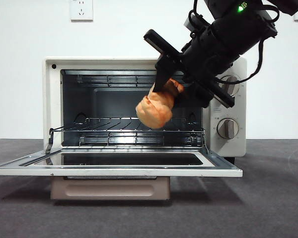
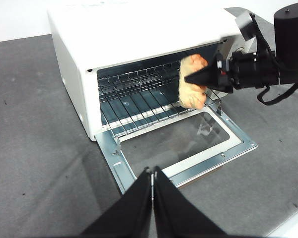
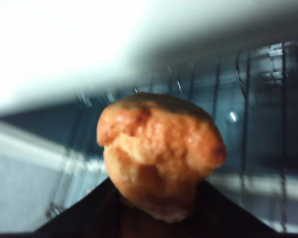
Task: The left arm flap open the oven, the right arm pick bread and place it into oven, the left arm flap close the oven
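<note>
The cream-white oven (image 1: 52, 99) (image 2: 104, 34) stands with its glass door (image 1: 114, 166) (image 2: 179, 144) flapped down flat. The orange-golden bread (image 1: 156, 108) (image 2: 191, 87) (image 3: 159, 153) hangs in the oven's mouth, above the wire rack (image 1: 134, 130) (image 2: 139, 96), toward the knob side. My right gripper (image 1: 166, 94) (image 2: 198, 79) (image 3: 159, 208) is shut on the bread and reaches in from the upper right of the front view. My left gripper (image 2: 152, 171) is shut and empty, held back above the table in front of the open door.
Two beige knobs (image 1: 228, 128) sit on the oven's right panel. The lowered door juts out toward the front over the dark grey table (image 1: 273, 198). A white wall with a socket (image 1: 81, 9) stands behind.
</note>
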You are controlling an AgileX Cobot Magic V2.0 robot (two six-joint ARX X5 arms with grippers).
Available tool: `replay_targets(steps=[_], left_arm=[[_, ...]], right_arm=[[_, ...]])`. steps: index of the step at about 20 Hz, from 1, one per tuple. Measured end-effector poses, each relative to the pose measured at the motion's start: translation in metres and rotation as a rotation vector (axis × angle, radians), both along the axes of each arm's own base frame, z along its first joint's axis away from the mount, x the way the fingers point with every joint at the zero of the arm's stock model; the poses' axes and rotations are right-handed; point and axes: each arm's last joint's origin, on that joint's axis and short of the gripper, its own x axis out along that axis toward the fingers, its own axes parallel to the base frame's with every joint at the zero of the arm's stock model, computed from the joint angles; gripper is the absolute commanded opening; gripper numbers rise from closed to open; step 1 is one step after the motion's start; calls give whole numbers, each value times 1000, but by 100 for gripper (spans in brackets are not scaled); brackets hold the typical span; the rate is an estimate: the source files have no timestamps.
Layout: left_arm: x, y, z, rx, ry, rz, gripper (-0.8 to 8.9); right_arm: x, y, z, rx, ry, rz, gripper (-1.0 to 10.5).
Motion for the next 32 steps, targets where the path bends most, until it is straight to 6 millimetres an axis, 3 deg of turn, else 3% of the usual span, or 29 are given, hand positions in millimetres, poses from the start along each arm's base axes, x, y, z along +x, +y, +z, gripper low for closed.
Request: replay_targets(steps=[9,18,23,32], left_arm=[[0,0,0,18,-11,-6,8],[0,0,0,23,-14,-8,8],[0,0,0,23,-14,-8,8],[0,0,0,23,-14,-8,8]], right_arm=[[5,-2,-1,25,-12,-111,161],[6,-3,-1,27,-9,-121,250],[5,-3,-2,23,3,-121,393],[5,-3,-2,34,18,-99,436]])
